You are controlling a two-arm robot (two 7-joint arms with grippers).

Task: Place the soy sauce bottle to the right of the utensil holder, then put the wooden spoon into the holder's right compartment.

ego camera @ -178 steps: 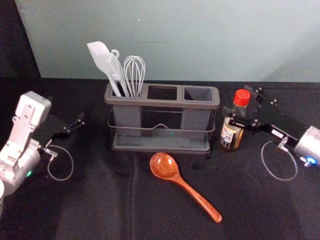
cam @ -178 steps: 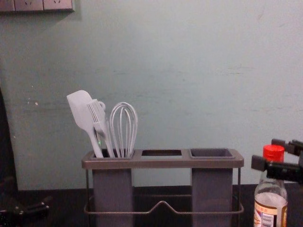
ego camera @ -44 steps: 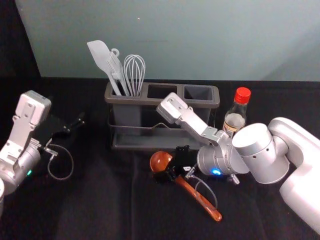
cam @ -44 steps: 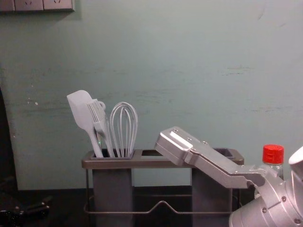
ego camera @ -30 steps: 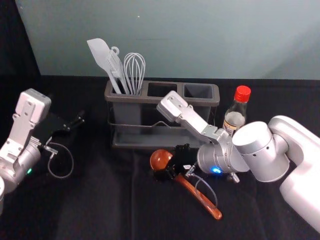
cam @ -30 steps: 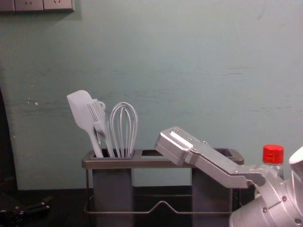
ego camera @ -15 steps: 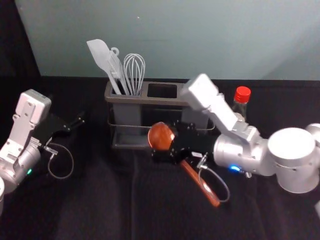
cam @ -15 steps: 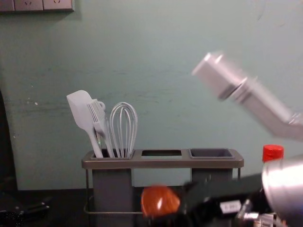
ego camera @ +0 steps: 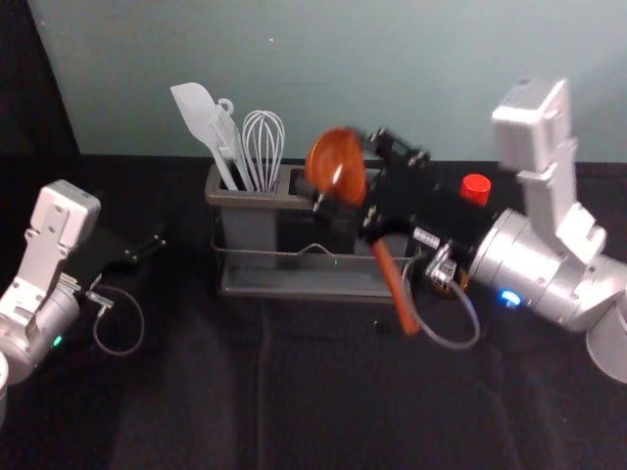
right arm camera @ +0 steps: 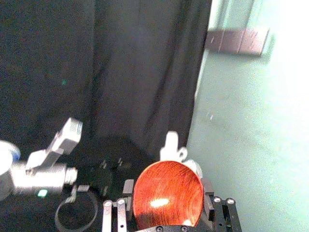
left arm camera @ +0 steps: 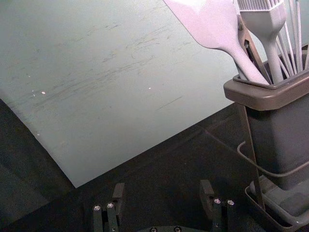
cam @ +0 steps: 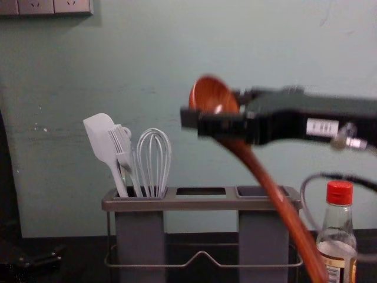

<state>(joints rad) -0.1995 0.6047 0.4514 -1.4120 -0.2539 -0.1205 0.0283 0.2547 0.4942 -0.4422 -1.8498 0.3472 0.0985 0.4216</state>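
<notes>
The wooden spoon (cam: 254, 165) is up off the table in the right gripper (ego camera: 350, 171), whose jaws pinch it by the bowl; the bowl is uppermost and the handle slants down, pointing to about 5 o'clock in both the head and chest views; in the chest view the bowl is above the level of the rim of the utensil holder (cam: 200, 204), and the handle crosses in front of the holder's right compartment (cam: 252, 236), its lower end in front of the soy sauce bottle (cam: 339, 219); the right arm reaches in from 3 o'clock.

The bottle stands upright, red cap on top, at the holder's 3 o'clock, near it but apart; in the head view the right gripper partly covers it.

A spatula (ego camera: 199, 113), a brush (cam: 121, 147) and a whisk (ego camera: 264, 147) stand in the holder's left compartment, heads up, the spatula leaning toward 11 o'clock.

The left gripper (ego camera: 142, 233) is parked at the holder's 9 o'clock, well apart from the spoon; its jaws are spread, with a gap between them in its wrist view.
</notes>
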